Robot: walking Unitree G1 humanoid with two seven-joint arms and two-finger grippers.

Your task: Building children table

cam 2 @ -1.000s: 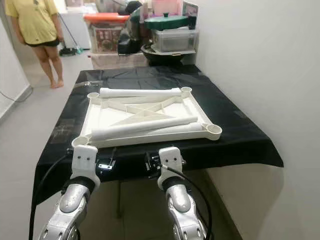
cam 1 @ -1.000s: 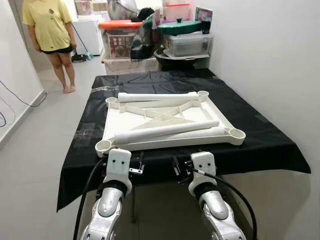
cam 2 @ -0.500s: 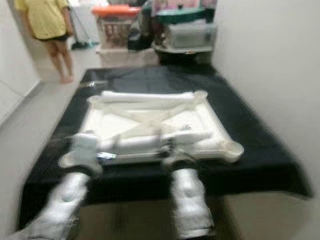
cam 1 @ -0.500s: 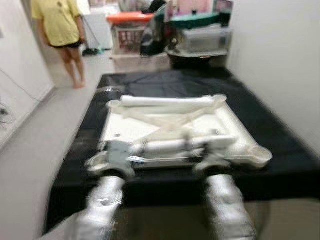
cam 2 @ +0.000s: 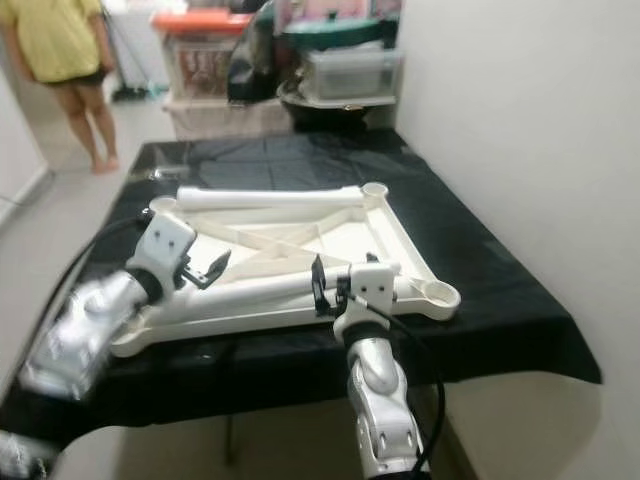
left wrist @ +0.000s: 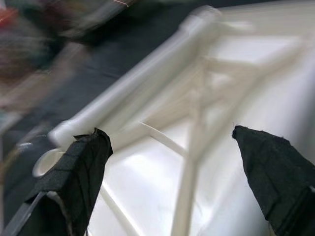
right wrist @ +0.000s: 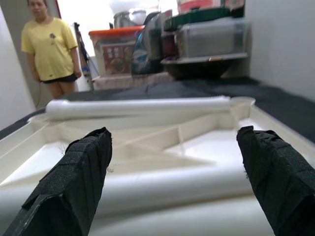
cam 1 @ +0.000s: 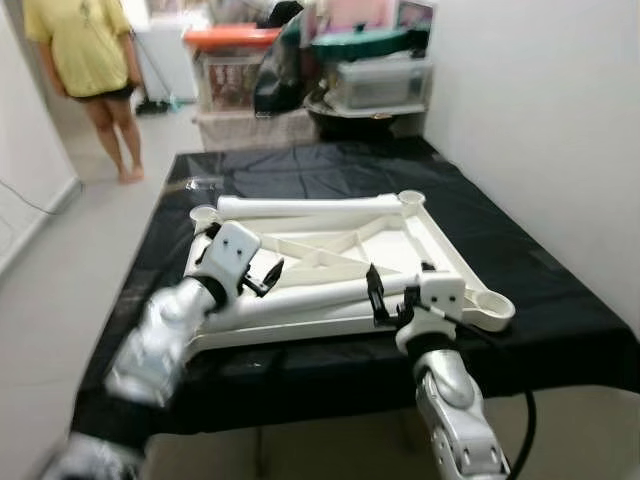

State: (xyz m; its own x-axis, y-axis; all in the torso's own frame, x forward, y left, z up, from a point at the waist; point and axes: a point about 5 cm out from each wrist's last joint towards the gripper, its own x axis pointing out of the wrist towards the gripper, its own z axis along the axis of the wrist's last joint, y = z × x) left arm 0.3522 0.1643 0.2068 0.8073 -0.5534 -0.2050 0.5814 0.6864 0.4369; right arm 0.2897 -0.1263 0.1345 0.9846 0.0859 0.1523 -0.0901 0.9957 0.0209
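tabletop [cam 1: 330, 262] cream-white | legs [cam 1: 310, 207] white | cloth [cam 1: 540, 300] black | fingers [right wrist: 81, 182] black | arms [cam 1: 165, 330] silver | person's shirt [cam 1: 75, 40] yellow, upper left | bin lid [cam 1: 230, 37] orange

Smooth matt white plastic tabletop [cam 1: 400, 250] lies on a slightly glossy black cloth [cam 1: 520, 290].

A person in a yellow shirt [cam 1: 78, 45] stands beside stacked storage bins [cam 1: 240, 85].

Left arm [cam 1: 160, 335] motion-blurred from wrist back; its lower end runs off frame. Person [cam 1: 85, 60] cut off above the shoulders. Left wrist view smeared; far tabletop [left wrist: 162, 162] details soft.
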